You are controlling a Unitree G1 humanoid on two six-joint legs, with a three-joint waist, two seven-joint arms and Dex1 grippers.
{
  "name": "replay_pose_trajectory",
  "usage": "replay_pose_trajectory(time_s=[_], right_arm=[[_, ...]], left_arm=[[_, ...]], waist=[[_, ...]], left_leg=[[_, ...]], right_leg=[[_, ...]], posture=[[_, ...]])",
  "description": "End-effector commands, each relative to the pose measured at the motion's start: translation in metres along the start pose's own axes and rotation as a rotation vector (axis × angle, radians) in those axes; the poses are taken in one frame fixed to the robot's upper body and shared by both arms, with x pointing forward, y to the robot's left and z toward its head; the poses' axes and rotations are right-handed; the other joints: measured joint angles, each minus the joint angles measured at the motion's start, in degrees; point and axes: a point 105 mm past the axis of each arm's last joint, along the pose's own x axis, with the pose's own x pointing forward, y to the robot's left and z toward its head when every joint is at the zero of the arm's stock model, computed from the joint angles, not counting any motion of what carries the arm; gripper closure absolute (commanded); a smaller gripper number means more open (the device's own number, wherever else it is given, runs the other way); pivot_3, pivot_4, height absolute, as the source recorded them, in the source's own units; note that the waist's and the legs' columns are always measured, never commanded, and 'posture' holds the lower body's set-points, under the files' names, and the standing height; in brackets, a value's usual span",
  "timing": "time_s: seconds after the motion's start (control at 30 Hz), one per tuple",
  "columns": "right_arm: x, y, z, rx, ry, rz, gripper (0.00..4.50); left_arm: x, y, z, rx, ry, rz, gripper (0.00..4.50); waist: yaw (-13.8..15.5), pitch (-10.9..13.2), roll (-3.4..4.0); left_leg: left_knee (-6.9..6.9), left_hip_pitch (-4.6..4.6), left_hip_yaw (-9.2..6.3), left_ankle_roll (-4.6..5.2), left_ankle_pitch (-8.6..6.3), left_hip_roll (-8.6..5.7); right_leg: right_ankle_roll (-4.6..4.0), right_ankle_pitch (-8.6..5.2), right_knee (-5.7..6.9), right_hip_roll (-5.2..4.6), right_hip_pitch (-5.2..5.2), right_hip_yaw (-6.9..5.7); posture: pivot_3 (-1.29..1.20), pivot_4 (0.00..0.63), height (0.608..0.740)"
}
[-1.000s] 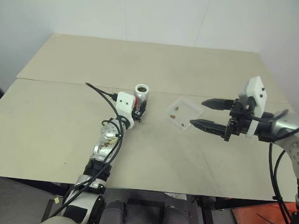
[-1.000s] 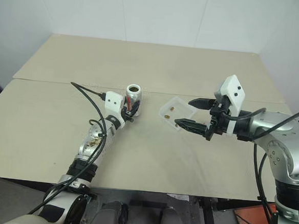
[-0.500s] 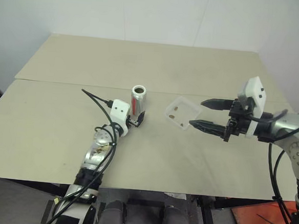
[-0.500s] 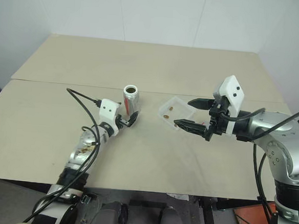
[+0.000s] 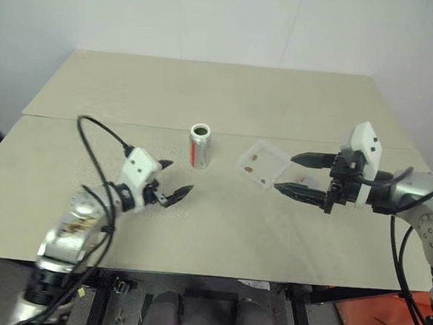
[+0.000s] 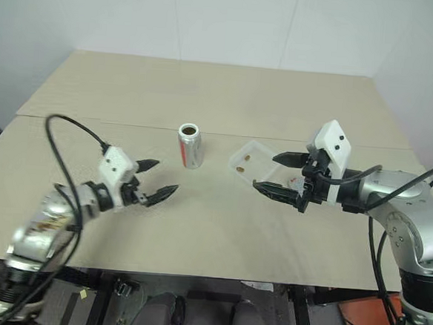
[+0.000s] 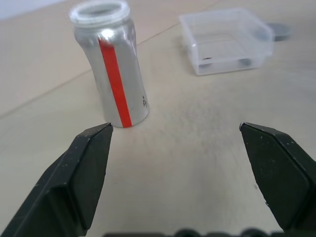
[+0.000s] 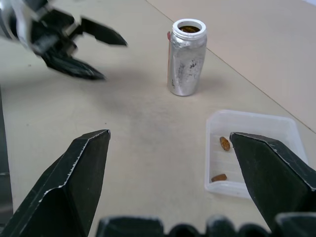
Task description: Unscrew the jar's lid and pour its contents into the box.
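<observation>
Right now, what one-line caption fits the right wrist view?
Open jar upright on the table, two brown bits in the clear box, left gripper open nearby.

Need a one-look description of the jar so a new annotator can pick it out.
Start from the beige table: near its middle, just this side of the seam across the top, stands the jar, upright between the robot's two arms. The box beside it is clear, flat and square; the jar is a silvery cylinder with a red stripe and an open white-rimmed mouth.
</observation>
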Motion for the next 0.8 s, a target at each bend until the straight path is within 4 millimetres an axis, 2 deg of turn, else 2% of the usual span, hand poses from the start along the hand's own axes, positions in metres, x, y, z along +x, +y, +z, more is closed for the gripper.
replay_pose_trajectory(time_s=[0.03,0.23,0.33,0.5,0.8], right_arm=[[-0.008,0.001,0.012,-0.063,-0.029,-0.012,0.00],[-0.012,-0.001,0.015,-0.091,-0.027,-0.014,0.00],[-0.014,-0.003,0.016,-0.108,-0.021,-0.016,0.00],[-0.018,-0.005,0.018,-0.132,-0.010,-0.020,0.00],[-0.023,-0.006,0.017,-0.142,0.006,-0.027,0.00]], left_arm=[[-0.019,0.004,0.033,0.094,-0.095,-0.105,0.05],[-0.054,0.016,0.067,0.186,-0.149,-0.288,0.05],[-0.062,0.021,0.077,0.193,-0.141,-0.326,0.05],[-0.071,0.021,0.078,0.187,-0.120,-0.395,0.05],[-0.066,0.015,0.077,0.174,-0.142,-0.416,0.05]], waist=[[-0.1,0.0,0.00],[-0.2,0.0,0.00],[-0.2,0.0,0.00],[-0.4,0.0,0.00],[-0.3,0.0,0.00]], left_leg=[[0.00,0.00,0.01,0.00,0.00,0.00],[-0.03,-0.02,0.23,0.00,0.00,0.01],[-0.05,-0.03,0.32,0.00,0.00,0.03],[-0.08,-0.03,0.37,0.01,-0.01,0.05],[-0.09,-0.03,0.39,0.01,-0.01,0.06]], right_leg=[[0.00,0.00,-0.02,0.00,0.01,0.00],[-0.01,-0.01,-0.10,0.00,0.00,-0.03],[-0.01,-0.01,-0.13,0.02,-0.01,-0.04],[-0.01,-0.02,-0.17,0.02,-0.02,-0.03],[-0.01,-0.02,-0.17,0.02,-0.03,-0.02]], posture=[[0.00,0.150,0.740],[0.00,0.150,0.740],[0.00,0.150,0.740],[0.00,0.150,0.740],[0.00,0.150,0.740]])
